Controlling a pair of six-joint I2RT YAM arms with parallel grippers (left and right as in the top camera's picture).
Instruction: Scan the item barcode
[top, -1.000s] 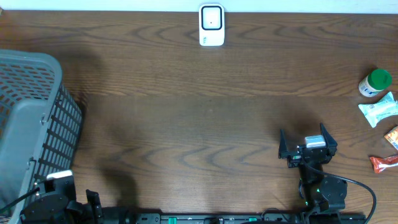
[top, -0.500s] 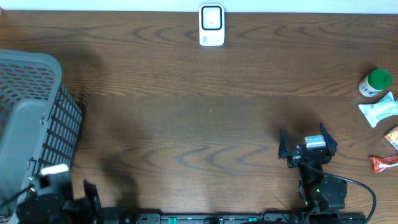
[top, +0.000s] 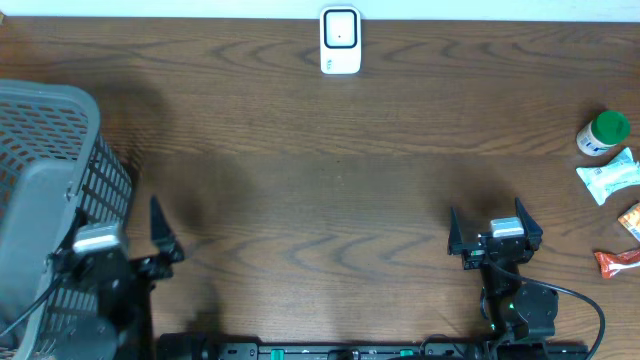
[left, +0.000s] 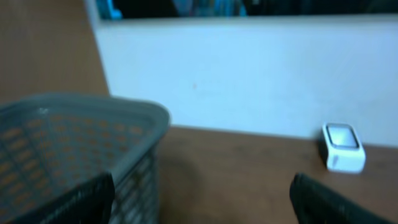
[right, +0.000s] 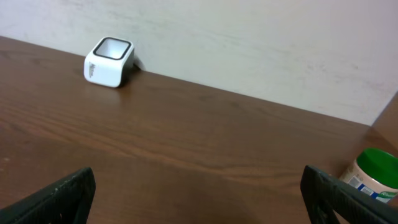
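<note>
One boxy white scanner (top: 340, 41) and one grey mesh basket (top: 40, 180) are sitting on the woodgrain tabletop (top: 300, 180). The left gripper (left: 202, 202) and right gripper (top: 491, 222) are gaping wide, empty.

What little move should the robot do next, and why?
Probably swing the left gripper to the right, clear of the basket. Its jaws stand open and empty, so there is nothing to scan yet, and the basket lies on this arm's side. The scanner waits farther off.

No legible text; print on green-capped bottle (right: 371, 176) label unreadable.
</note>
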